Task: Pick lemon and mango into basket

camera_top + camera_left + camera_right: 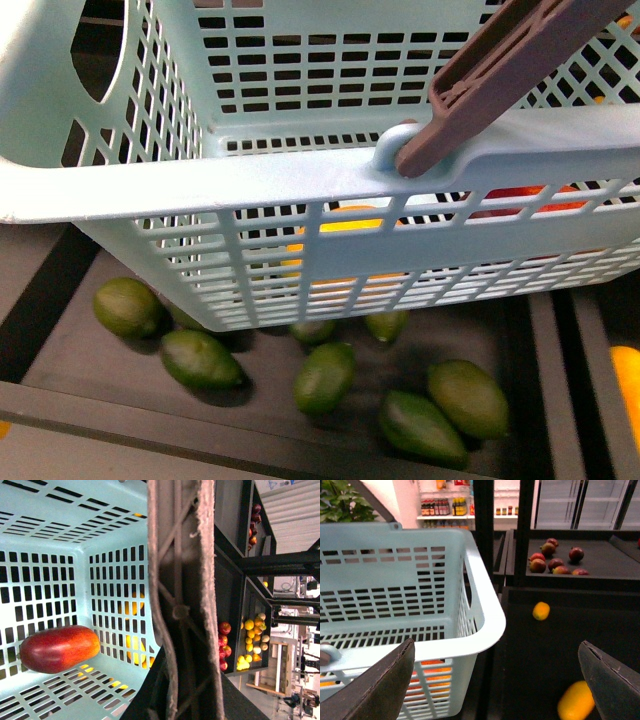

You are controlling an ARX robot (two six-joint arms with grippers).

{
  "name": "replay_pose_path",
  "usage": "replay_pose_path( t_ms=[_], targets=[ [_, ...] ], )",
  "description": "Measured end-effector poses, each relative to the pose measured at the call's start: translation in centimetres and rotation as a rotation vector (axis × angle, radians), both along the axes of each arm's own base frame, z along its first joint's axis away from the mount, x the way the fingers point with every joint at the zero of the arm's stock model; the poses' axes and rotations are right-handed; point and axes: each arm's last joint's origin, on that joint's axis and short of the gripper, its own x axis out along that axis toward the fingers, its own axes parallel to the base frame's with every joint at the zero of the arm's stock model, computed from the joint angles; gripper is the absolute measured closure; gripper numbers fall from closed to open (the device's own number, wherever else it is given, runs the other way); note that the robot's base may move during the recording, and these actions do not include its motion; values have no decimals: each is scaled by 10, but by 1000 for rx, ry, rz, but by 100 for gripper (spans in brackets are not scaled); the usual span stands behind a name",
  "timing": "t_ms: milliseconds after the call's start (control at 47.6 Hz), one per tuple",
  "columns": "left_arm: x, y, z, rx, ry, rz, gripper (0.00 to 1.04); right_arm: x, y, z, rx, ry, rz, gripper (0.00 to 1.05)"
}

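The basket fills most of the front view, its brown handle raised over the rim. The mango lies on the slotted basket floor, against the wall. A lemon rests on a dark shelf tray beside the basket; a second yellow fruit lies nearer. Below the basket, green oval fruits sit in a black tray. Red apples occupy a rear tray; store shelving with bottles stands behind. The right gripper has its jaws spread wide, holding nothing. The left jaws' state cannot be told.
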Motion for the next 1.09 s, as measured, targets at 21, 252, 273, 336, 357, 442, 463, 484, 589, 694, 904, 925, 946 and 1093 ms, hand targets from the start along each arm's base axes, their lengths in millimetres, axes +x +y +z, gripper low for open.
replay_pose_path(
  t_ms=[21, 252, 273, 336, 357, 442, 463, 484, 589, 694, 904, 925, 946, 1093],
  targets=[
    [0, 0, 0, 0, 0, 1, 99, 0, 0, 0, 0, -1, 1, 9],
    [0, 0, 0, -4, 3, -7, 99, 0, 0, 0, 0, 1, 2, 9],
    [0, 0, 0, -4, 3, -6, 99, 0, 0, 0, 0, 1, 3, 9],
    [0, 0, 0, -5, 5, -6, 99, 0, 0, 0, 0, 1, 2, 9],
    [0, 0, 0, -5, 4, -6, 99, 0, 0, 0, 0, 1, 2, 9],
    [0, 0, 0, -5, 4, -5, 99, 0, 0, 0, 0, 0, 2, 9],
    [0, 0, 0, -4, 4, -5, 99, 0, 0, 0, 0, 0, 2, 9],
    [0, 0, 0, -3, 3, -4, 99, 0, 0, 0, 0, 0, 2, 9],
    [0, 0, 0, -2, 1, -3, 99, 0, 0, 0, 0, -1, 2, 9],
    [0, 0, 0, -3, 2, -5, 99, 0, 0, 0, 0, -1, 1, 9],
    [3, 4, 0, -1, 1, 11, 99, 0, 0, 0, 0, 1, 6, 9],
    [4, 5, 0, 0, 0, 17, 99, 0, 0, 0, -1, 1, 6, 9],
    [4, 6, 1, 1, -3, 22, 99, 0, 0, 0, 0, 1, 5, 9],
    [8, -1, -10, -44, -155, 354, 99, 0, 0, 0, 0, 1, 5, 9]
  ],
)
